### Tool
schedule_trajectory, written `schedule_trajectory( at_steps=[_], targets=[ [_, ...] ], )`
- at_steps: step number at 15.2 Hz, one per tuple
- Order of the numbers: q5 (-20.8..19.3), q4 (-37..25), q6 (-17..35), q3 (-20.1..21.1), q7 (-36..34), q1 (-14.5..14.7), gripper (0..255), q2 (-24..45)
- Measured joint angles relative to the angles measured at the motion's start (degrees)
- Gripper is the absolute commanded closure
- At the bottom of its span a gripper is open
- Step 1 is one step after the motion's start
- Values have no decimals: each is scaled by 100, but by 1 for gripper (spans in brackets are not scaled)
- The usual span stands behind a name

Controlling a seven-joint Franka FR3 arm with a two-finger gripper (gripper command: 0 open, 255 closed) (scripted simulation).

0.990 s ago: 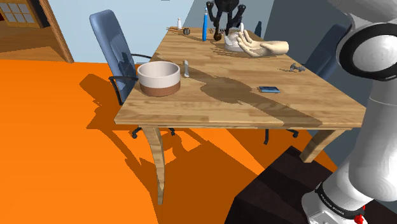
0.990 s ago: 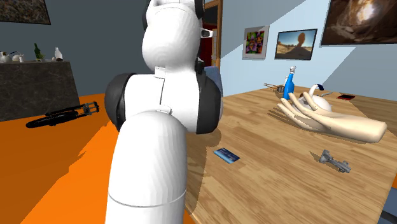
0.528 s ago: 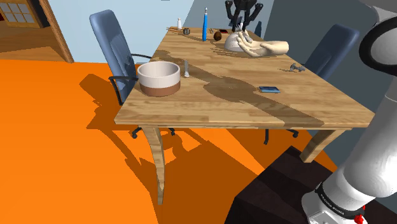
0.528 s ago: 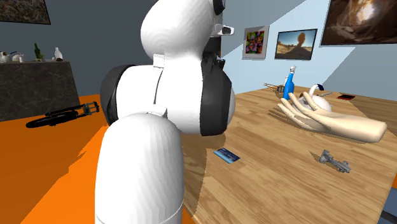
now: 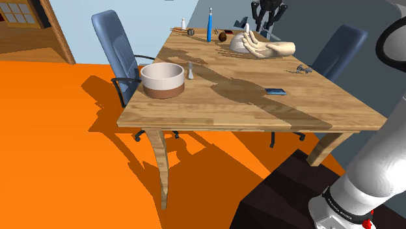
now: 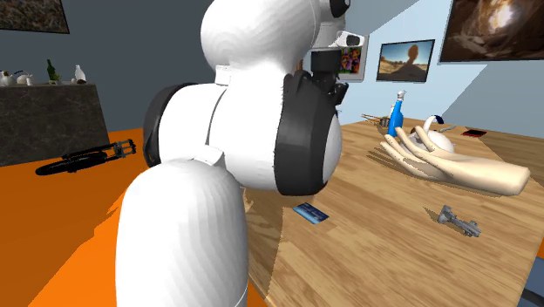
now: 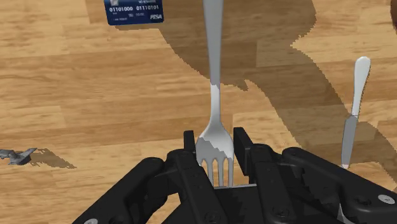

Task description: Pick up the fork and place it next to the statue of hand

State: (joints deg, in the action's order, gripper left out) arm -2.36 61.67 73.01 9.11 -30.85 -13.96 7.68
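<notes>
1. Black gripper [image 7: 215,139] is nearly closed, pinching the fork [image 7: 214,95] by its tined end; the handle points away over the wooden table [image 5: 247,107].
2. From the shoulder view's left: bowl [image 5: 162,79], knife [image 5: 190,69] just beside it, blue bottle [image 5: 209,26].
3. Hand statue [image 5: 267,47] lies at the far end, with the gripper above it there; a blue card [image 5: 274,91] lies nearer the stand.

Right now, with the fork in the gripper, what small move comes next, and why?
Probably lower toward the bare table beside the hand statue. The gripper clasps the fork and hangs well above the table near the statue, so releasing now would likely drop it.
</notes>
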Motion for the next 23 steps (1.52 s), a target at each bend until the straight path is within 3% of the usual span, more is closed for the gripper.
schedule_trajectory(
  at_steps=[6, 14, 23],
  targets=[
    [113, -24, 14, -367, 858, -535, 255, 18],
    [237, -953, -276, -789, 1934, -1231, 255, 656],
    [261, 743, 759, -817, 2028, -1293, 255, -3]
  ],
)
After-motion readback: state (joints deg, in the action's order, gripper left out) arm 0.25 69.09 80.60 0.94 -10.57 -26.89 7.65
